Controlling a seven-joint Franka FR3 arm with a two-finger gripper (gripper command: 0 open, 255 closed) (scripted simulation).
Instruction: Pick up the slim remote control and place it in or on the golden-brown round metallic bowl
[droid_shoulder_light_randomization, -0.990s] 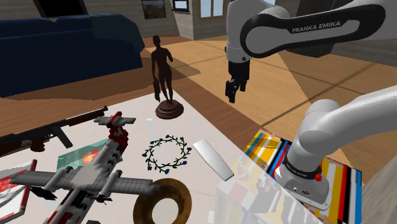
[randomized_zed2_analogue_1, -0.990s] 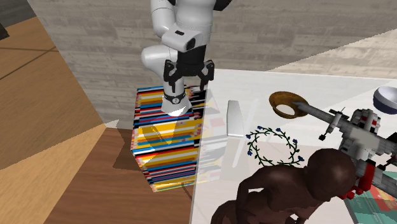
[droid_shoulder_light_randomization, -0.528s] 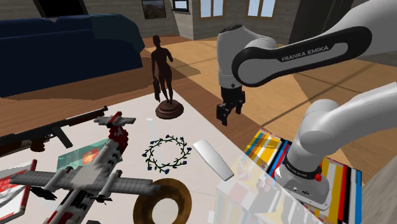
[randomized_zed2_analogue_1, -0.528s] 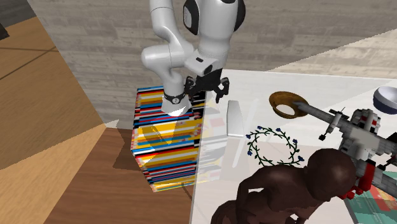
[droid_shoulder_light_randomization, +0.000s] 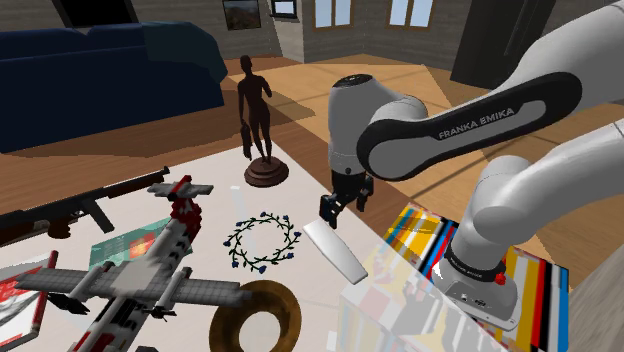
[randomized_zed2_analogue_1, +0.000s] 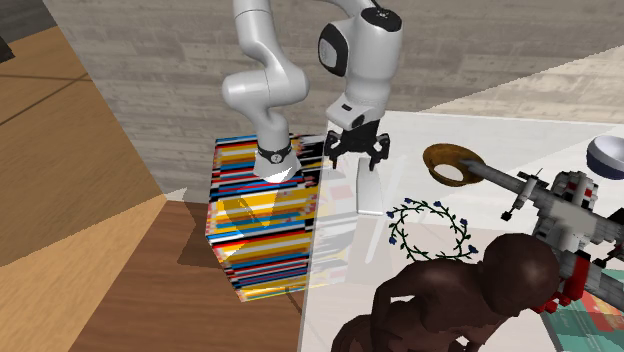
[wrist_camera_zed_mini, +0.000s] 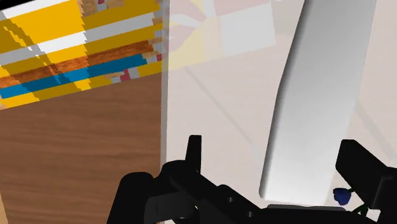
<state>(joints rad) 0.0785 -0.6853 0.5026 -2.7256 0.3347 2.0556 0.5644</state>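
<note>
The gripper (droid_shoulder_light_randomization: 333, 208) has dropped from mid-frame in the shoulder view and now hangs just above the upper end of the slim white remote (droid_shoulder_light_randomization: 335, 250), fingers spread wide on either side of it without touching. The remote has not moved: it lies flat on the white table (droid_shoulder_light_randomization: 300, 195), low in the frame's centre, between the blue flower wreath (droid_shoulder_light_randomization: 262, 242) and the striped stand (droid_shoulder_light_randomization: 418, 232). The golden-brown bowl (droid_shoulder_light_randomization: 285, 300) sits unchanged at the bottom edge
</note>
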